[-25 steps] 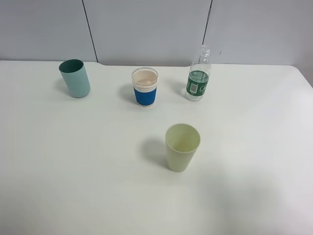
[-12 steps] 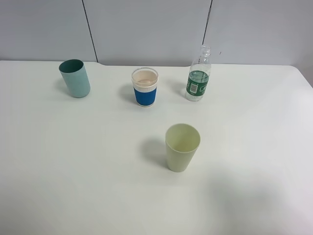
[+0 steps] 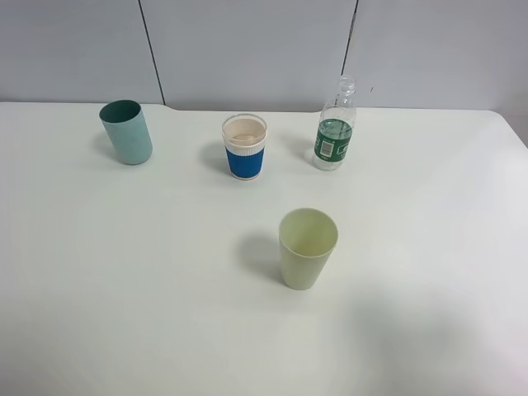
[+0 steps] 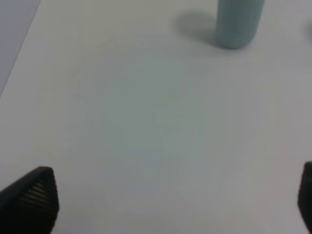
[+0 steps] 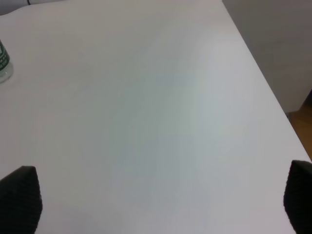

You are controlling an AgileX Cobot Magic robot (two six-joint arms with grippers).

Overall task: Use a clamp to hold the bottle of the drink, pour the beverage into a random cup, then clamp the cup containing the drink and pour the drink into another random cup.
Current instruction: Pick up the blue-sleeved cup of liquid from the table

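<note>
**Both grippers spread wide – bottle and cups stand free on the table**

The small clear bottle with the green label stands upright at the far side of the white table, right of centre, close to the grey wall. Just to its left, apart from it, stands the blue-sleeved white paper cup, cream inside; whether it holds liquid cannot be told. The pale yellow-green cup stands upright nearer, about mid-table, well apart from both. A teal cup stands far left.

Neither arm shows in the high view. In the left wrist view the left gripper hangs over bare table with its jaws spread fully apart – only one dark ribbed fingertip and the edge of the other show – and nothing lies between them; the teal cup's base shows beyond. The right gripper is likewise spread wide and holds nothing, over the right part of the table, with the bottle's base just at the edge of its view.
</note>
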